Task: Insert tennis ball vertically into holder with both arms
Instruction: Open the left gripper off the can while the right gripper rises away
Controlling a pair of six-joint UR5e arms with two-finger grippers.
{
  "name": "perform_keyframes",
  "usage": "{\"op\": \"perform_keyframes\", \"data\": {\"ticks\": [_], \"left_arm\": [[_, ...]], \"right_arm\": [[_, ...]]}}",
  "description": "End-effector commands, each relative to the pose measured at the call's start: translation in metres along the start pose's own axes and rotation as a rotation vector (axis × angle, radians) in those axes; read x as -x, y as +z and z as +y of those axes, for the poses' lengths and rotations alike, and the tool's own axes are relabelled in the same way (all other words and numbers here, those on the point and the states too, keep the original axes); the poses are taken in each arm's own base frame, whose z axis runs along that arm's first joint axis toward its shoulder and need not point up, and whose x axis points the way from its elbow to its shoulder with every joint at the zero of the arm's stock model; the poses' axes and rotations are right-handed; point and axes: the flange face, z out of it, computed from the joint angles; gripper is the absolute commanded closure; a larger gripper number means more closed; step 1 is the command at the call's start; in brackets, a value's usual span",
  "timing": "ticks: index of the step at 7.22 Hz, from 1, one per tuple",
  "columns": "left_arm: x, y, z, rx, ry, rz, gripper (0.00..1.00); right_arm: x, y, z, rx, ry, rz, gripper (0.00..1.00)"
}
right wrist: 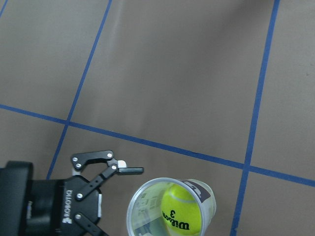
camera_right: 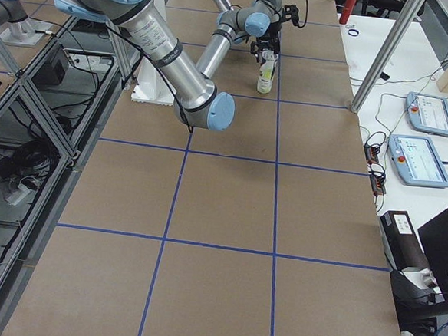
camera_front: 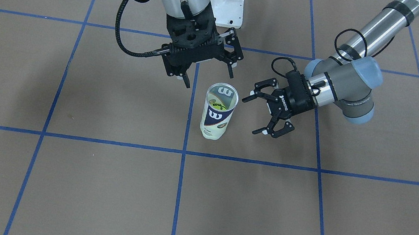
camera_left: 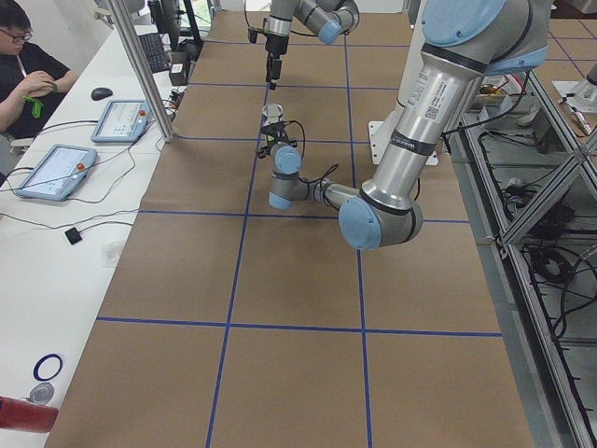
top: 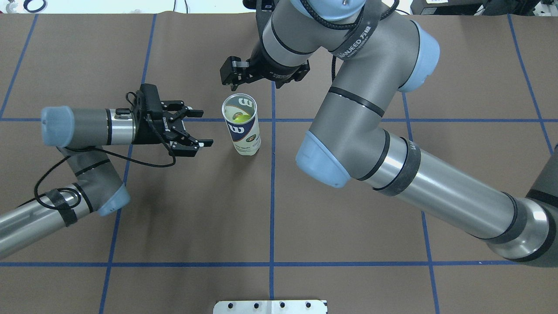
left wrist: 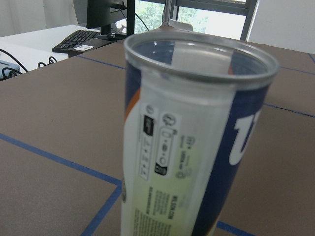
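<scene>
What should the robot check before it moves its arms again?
1. The holder stands upright on the table: ok.
2. The tennis ball is inside the holder: ok, the right wrist view looks down on it through the open top.
3. The left gripper has let go: ok, its jaws are open, empty, and beside the holder without touching it.
4. The right gripper has let go: ok, its jaws are open and hold nothing.
5. The ball has dropped all the way down: cannot tell, since the label hides part of the inside.
</scene>
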Motion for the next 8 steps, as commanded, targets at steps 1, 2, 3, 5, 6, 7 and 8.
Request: {"op": "perform_keyframes", "data": {"ticks": [1,2,3,5,6,7,8], "left_arm": [[0.043,-0.05,-0.006,0.031,-0.008,-0.057,0.01],[0.067,-0.064,-0.021,0.069,-0.033,-0.13,0.01],[0.092,-0.082,-0.041,0.085,-0.046,-0.199,0.01],[0.153,-0.136,-0.078,0.095,-0.087,-0.363,0.01],[0.179,-0.155,-0.101,0.17,-0.169,-0.461,0.01],[0.192,-0.159,-0.106,0.279,-0.259,-0.533,0.01],[0.208,-0.167,-0.107,0.338,-0.314,-0.585,0.01]], "right_arm": [[-0.046,-0.016,-0.025,0.026,0.043,0.009,0.01],[-0.082,-0.027,-0.04,0.022,0.047,0.029,0.01],[-0.126,-0.028,-0.049,0.02,0.063,0.069,0.01],[-0.246,-0.051,-0.074,0.023,0.133,0.155,0.01],[-0.31,-0.066,-0.077,0.04,0.124,0.185,0.01],[-0.367,-0.071,-0.079,0.056,0.179,0.223,0.01],[-0.409,-0.073,-0.087,0.082,0.181,0.241,0.01]]}}
